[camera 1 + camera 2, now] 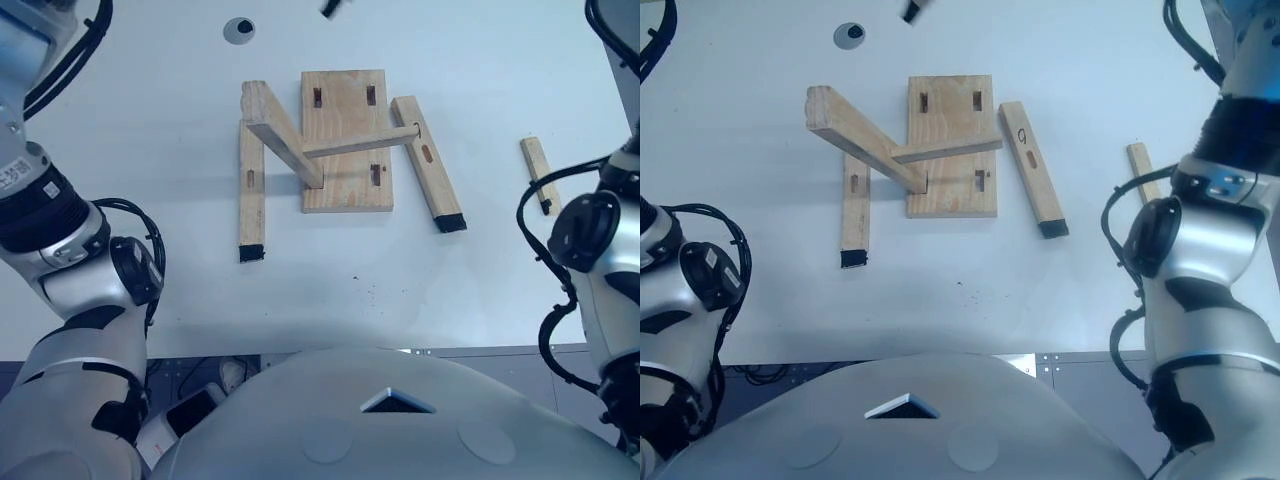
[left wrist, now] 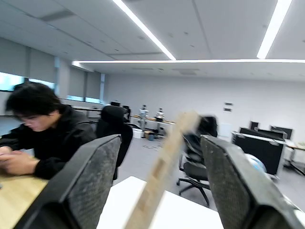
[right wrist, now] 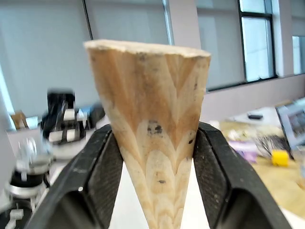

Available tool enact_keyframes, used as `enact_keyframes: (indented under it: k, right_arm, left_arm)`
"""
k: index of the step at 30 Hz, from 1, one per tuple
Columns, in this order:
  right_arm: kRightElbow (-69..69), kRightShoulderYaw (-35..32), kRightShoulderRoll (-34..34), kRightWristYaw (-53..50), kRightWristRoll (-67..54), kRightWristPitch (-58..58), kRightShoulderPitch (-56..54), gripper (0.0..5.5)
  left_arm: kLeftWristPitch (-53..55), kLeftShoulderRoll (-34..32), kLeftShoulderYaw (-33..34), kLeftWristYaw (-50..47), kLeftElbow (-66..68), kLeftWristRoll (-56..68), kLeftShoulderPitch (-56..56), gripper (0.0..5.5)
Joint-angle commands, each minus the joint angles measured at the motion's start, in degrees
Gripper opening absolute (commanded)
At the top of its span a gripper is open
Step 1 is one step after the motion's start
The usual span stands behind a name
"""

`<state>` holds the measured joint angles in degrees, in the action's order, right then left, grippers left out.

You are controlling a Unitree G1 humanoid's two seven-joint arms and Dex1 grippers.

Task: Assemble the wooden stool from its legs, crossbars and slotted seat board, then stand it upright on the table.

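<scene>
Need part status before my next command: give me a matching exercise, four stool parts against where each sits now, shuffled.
Parts:
1. seat board
2. leg with crossbar
3. short crossbar
4. wooden piece

Places:
A. clamped between the right gripper's fingers
B. lying alone on the table, at the robot's right
C. flat on the table, slots up
D. standing up from the seat board

Pairs: 1-C, 2-D, 3-B, 4-A

Silver-grey arms, black cables; right claw pads black, perhaps textured.
</scene>
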<state>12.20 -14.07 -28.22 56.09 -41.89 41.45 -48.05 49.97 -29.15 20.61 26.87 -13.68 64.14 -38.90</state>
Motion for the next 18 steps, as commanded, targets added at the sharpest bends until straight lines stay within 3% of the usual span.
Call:
enact_keyframes:
  k: [1, 8, 18]
  right_arm:
    - [-4.45, 3.31, -2.79, 2.74, 3.22, -2.15, 7.99, 2.05]
    - [-10.56, 6.86, -6.06, 7.22, 3.98, -0.42, 18.09, 2.05]
    - [-11.96, 9.15, -9.75, 10.08, 4.81, -0.18, 19.39, 2.04]
  left_arm:
    - [0.31, -1.08, -0.03, -1.13, 0.36, -0.39, 0.58, 3.04]
    - [0.42, -1.67, -1.39, 0.09, 1.41, -1.84, 1.9, 3.04]
    - [0.73, -1.72, -2.04, 0.27, 1.15, -1.63, 2.17, 3.04]
